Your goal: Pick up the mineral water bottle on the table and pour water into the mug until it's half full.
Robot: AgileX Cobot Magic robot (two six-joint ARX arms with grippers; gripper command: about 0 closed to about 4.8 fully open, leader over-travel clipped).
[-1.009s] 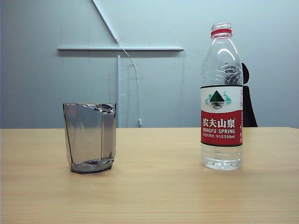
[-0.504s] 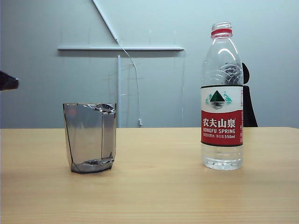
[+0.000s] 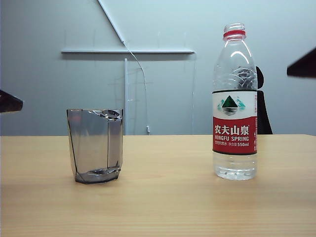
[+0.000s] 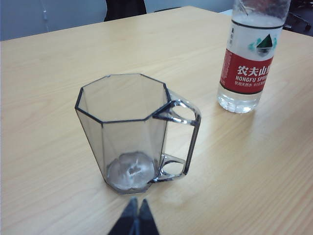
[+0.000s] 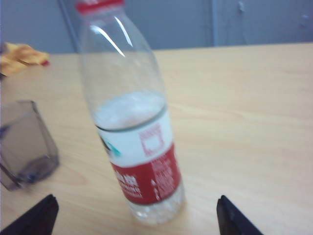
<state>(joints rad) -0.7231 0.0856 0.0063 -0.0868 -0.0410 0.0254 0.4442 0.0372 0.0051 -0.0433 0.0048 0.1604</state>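
The left pincer (image 4: 135, 215) hangs with its dark tips pressed together, clamped on nothing. Just ahead of those tips, apart from them, stands the smoky-grey transparent faceted mug (image 4: 132, 132), upright with its handle turned toward the tall clear plastic mineral water bottle with the red-and-white label (image 4: 250, 58), which stands farther off beyond the mug. The right pincer (image 5: 137, 218) has its two black fingers (image 5: 34, 218) spread wide apart, and the bottle (image 5: 134, 132) rises between them, touched by neither. Both things rest on the light-brown wood-grain surface (image 3: 168, 197).
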